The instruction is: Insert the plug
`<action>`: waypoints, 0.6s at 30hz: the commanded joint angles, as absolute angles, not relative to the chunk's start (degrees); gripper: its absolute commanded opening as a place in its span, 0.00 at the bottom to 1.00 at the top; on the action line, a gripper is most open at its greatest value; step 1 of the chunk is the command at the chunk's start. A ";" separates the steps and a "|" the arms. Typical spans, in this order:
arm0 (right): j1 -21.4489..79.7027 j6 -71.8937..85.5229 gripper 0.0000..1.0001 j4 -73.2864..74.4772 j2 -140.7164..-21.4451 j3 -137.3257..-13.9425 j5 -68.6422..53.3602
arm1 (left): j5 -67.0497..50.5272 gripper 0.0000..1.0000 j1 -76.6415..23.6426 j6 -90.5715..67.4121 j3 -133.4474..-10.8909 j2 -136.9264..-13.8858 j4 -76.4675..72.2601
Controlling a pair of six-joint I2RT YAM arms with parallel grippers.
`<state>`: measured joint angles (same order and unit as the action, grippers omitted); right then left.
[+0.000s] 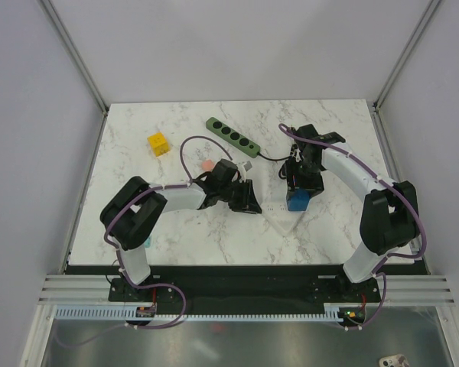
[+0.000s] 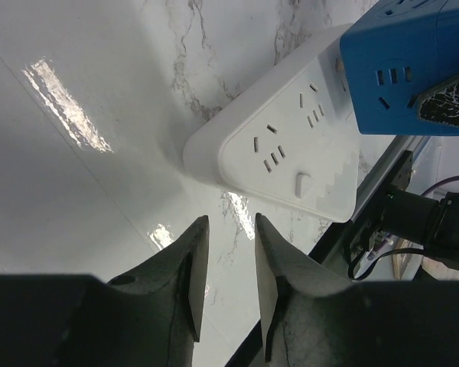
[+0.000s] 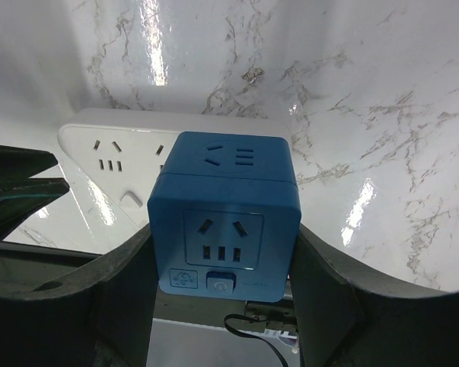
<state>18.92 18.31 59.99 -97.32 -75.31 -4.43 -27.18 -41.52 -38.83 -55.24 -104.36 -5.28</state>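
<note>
A blue cube plug is sitting at one end of a white power strip near the middle of the marble table, with the right arm's fingers clamping it from both sides. The cube is pressing down on, or hanging just over, the strip's end sockets. Its underside is hidden, so it cannot be told whether the pins are already going in. By that reading, the job is running in its closing stage: the plug is gripped and lined up over the strip, while full seating and the release are not yet showing as done.

The left arm's fingers are hovering just beside the strip's other end, a narrow gap apart and gripping nothing, apparently ready to steady it.

No brand or readable writing is appearing anywhere. The cube's side face is carrying a socket, a small round symbol and a button, both too small to make out, and the strip is showing a plain switch.

Farther back, a green power strip and a yellow block are lying well apart from the work.
</note>
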 commanded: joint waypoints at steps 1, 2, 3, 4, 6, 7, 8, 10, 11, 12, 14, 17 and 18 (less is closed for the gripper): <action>19.16 19.69 0.00 62.14 -103.71 -70.05 1.14 | -27.07 0.38 -41.84 -40.17 -57.48 -104.15 -7.38; 19.07 19.60 0.00 62.40 -103.71 -70.22 1.14 | -27.16 0.40 -41.84 -40.25 -57.74 -104.32 -7.30; 19.16 19.34 0.00 63.19 -103.88 -70.31 1.23 | -27.07 0.45 -41.92 -40.34 -58.18 -104.50 -7.29; 19.16 19.07 0.00 63.45 -103.97 -70.49 1.32 | -27.07 0.47 -41.92 -40.34 -58.44 -104.94 -7.38; 19.07 18.98 0.00 63.90 -103.97 -70.31 1.76 | -26.90 0.50 -42.27 -40.34 -59.23 -105.38 -7.29; 19.07 19.25 0.00 63.98 -103.97 -70.23 1.67 | -26.81 0.51 -42.36 -40.52 -59.50 -105.64 -7.38; 19.07 19.42 0.00 63.72 -104.15 -70.14 1.23 | -26.81 0.52 -42.54 -40.52 -59.59 -106.17 -7.30; 18.98 19.69 0.00 63.11 -104.59 -69.79 0.09 | -26.54 0.53 -42.98 -40.69 -60.03 -106.70 -7.29; 18.90 19.86 0.00 62.67 -104.68 -69.18 0.09 | -26.37 0.54 -43.15 -40.69 -60.12 -107.05 -7.21; 18.98 20.12 0.00 62.49 -104.76 -68.91 0.17 | -26.19 0.55 -43.33 -40.61 -60.29 -107.57 -6.77; 18.98 20.48 0.00 61.53 -104.07 -68.12 0.17 | -25.58 0.55 -43.50 -40.43 -60.47 -108.19 -6.16; 18.81 20.31 0.00 60.56 -103.01 -67.24 -1.22 | -24.52 0.55 -43.77 -39.73 -60.38 -108.98 -5.10; 18.72 20.30 0.00 60.30 -102.83 -66.98 -1.67 | -24.43 0.56 -43.77 -39.64 -60.29 -109.33 -5.27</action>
<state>18.90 19.11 59.48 -96.82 -74.56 -4.45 -25.96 -43.51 -39.48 -58.57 -108.25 -5.61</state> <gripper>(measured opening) 0.676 0.551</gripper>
